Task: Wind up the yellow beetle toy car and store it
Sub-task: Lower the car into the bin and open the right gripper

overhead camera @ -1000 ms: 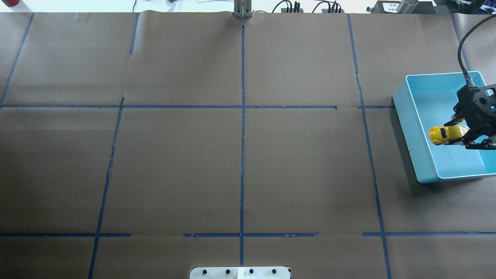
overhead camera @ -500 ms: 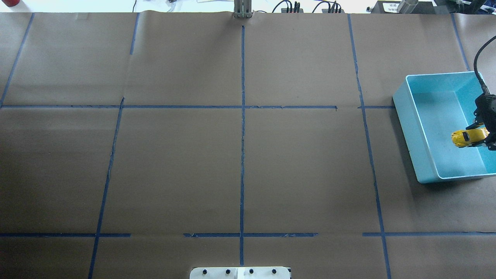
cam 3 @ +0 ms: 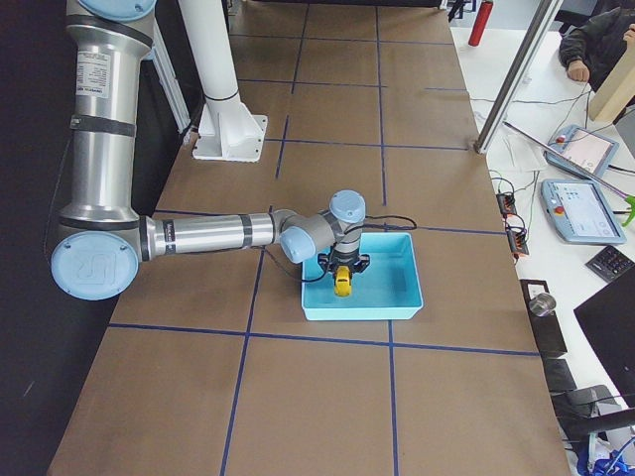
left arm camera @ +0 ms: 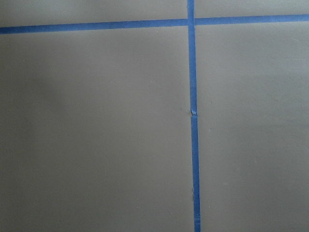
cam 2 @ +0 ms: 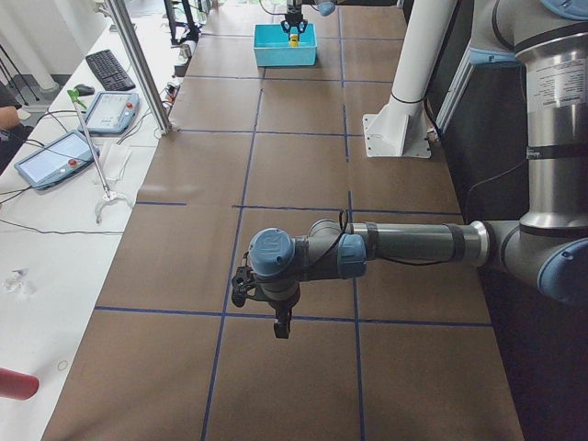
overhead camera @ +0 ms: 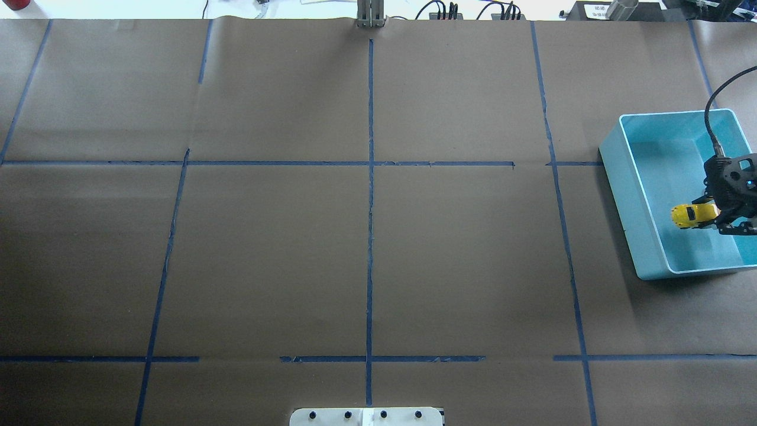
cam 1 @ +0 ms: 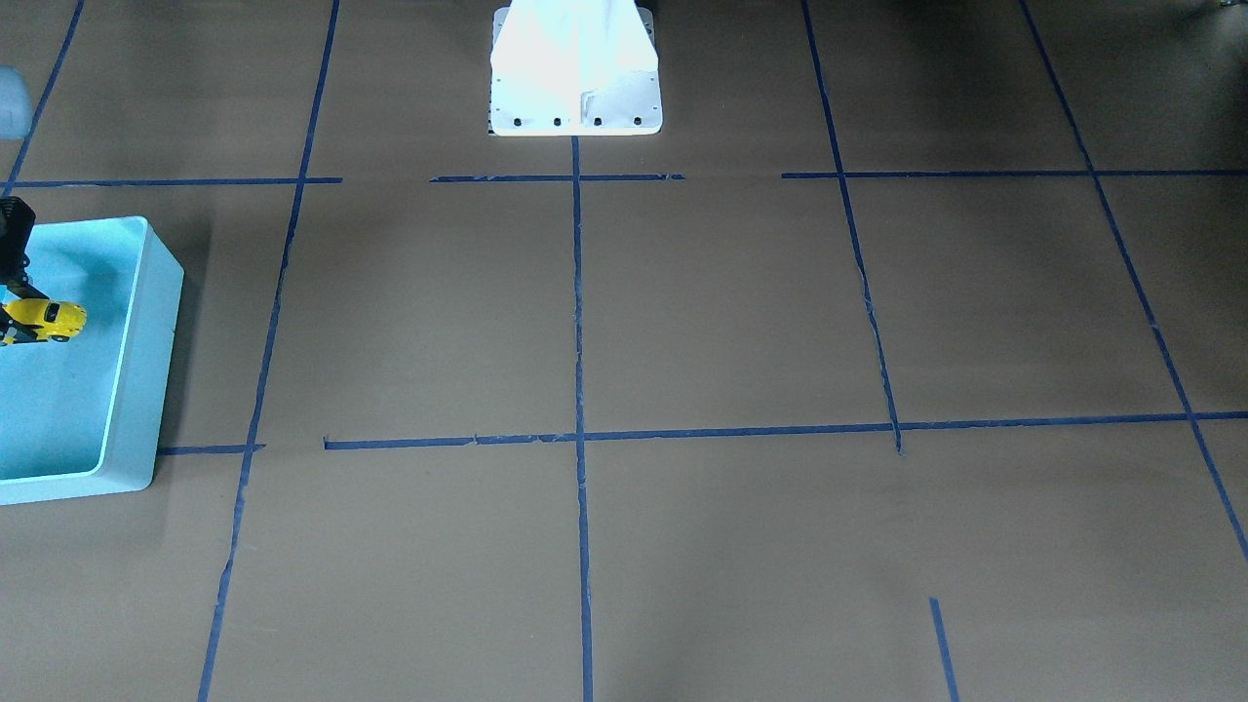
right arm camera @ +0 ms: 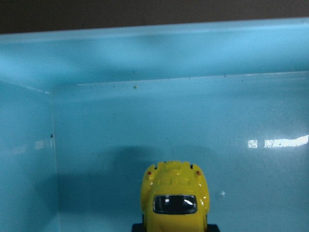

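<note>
The yellow beetle toy car [overhead camera: 686, 216] is held in my right gripper [overhead camera: 704, 215], which is shut on its rear. The car hangs low inside the blue bin [overhead camera: 620, 177] at the table's right edge, nose pointing toward the bin's left wall. The right wrist view shows the car's roof and window [right arm camera: 175, 197] over the bin floor [right arm camera: 145, 125]. It also shows in the front view [cam 1: 44, 319] and in the right view [cam 3: 342, 284]. My left gripper [cam 2: 279, 327] shows only in the left view, above bare table; I cannot tell its state.
Brown paper with blue tape lines [overhead camera: 370, 177] covers the table. The white robot base [cam 1: 575, 68] stands at the near edge. The left wrist view shows only paper and tape [left arm camera: 192, 121]. Tablets and a keyboard [cam 2: 108, 66] lie past the far edge.
The right gripper with the car went right over the bin, then came back left a little and looks lower in the bin. The left arm has not visibly moved.
</note>
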